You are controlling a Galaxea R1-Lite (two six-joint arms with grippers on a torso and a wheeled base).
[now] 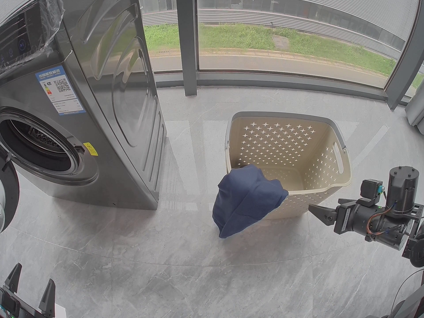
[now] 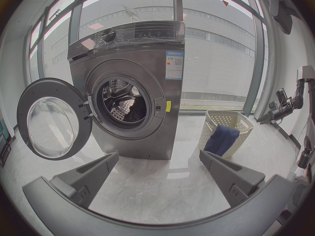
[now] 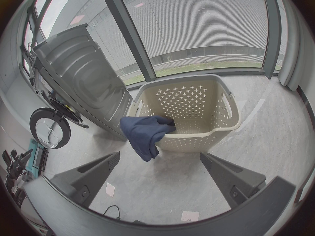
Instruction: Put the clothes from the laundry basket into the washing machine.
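Note:
A cream laundry basket [image 1: 340, 155] stands on the floor to the right of the grey washing machine [image 1: 110, 89]. A navy cloth [image 1: 245, 199] hangs over the basket's near left corner and down its outside; the basket floor looks bare. The washer's round door [image 2: 52, 118] is swung open, and something dark lies in the drum [image 2: 126, 104]. My right gripper [image 1: 320, 213] is open, low beside the basket's near right corner and apart from it, with basket [image 3: 197, 135] and cloth [image 3: 144, 133] ahead of it. My left gripper [image 1: 31, 285] is open, facing the washer's front.
A glass window wall with a grey pillar [image 1: 187, 36] runs behind the basket. Open tiled floor lies between washer and basket. A curtain [image 1: 415, 107] hangs at far right. White floor markers [image 3: 190, 216] and a thin cable [image 3: 111, 210] lie near the robot.

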